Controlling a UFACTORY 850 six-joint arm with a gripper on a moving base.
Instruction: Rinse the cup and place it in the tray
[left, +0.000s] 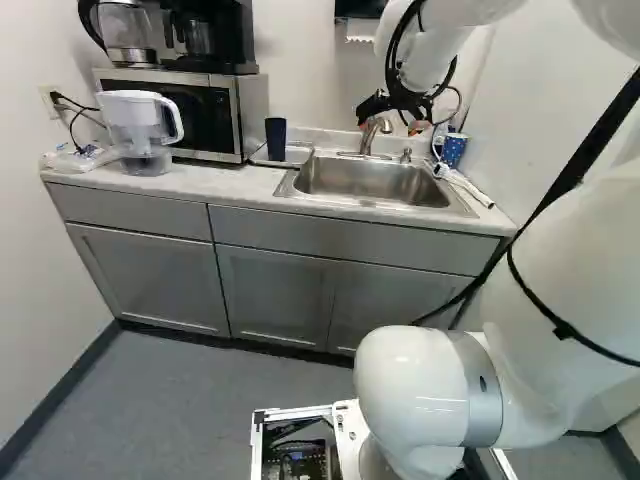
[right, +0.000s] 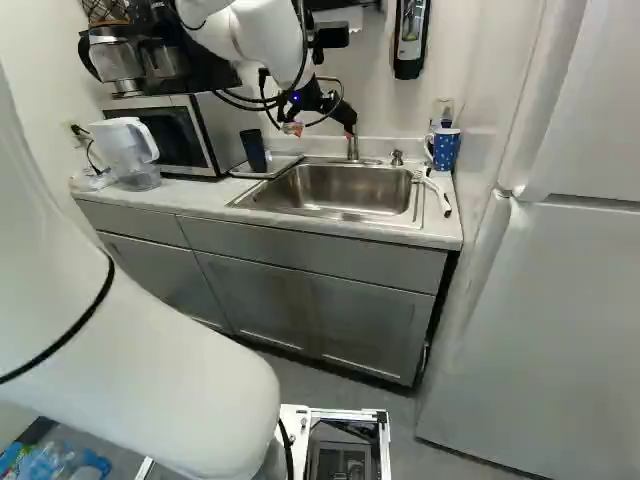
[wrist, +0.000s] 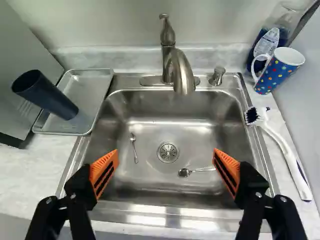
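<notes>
At the left of the left base view, the dark cup stands upright in the metal tray on the table, so the placing looks done if this is the cup meant. Next to it is the sink, with two pieces of cutlery lying in its bowl and no water seen running from the tap. Above the bowl hangs the gripper, its fingers wide apart with nothing between them. To the right of the sink, beside the brush, a dotted mug stands at the back; were that the cup meant, both rinsing and placing would be left to do. The dark one seems likelier, leaving perhaps only the arm to clear away.

As for what is hard to make out: the inside of the dark cup is too dark to show whether it is wet, so I can't tell if the rinse is done. The tap's spout hides its own outlet in the wrist view. The bottle is partly covered by the mug.
</notes>
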